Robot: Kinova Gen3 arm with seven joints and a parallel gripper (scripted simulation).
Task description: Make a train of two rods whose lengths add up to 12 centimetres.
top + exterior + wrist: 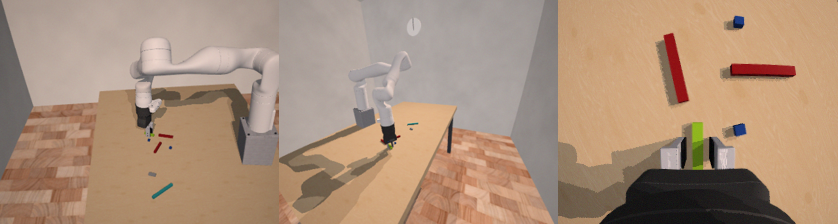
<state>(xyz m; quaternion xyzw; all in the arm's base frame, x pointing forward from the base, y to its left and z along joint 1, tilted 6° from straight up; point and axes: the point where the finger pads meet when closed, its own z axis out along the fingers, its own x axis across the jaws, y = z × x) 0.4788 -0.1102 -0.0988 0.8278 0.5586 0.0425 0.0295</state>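
Note:
A lime rod [152,135] [390,147] [697,129] lies between the fingers of my gripper [149,132] [697,147], which is part open, with a gap on each side of the rod. The rod's near end is hidden by the gripper body. One red rod [166,135] [382,141] [676,68] lies beyond the lime rod's far end, apart from it and slightly turned. A second red rod [158,147] [763,70] lies to the right in the wrist view. A grey rod [152,174] [411,129] and a turquoise rod [162,190] [412,124] lie farther off.
A small blue rod [148,140] [739,130] lies close to the right finger in the wrist view. Another blue rod [170,147] [738,22] lies beyond the two red rods. The arm's base [257,147] stands at the right in the top view.

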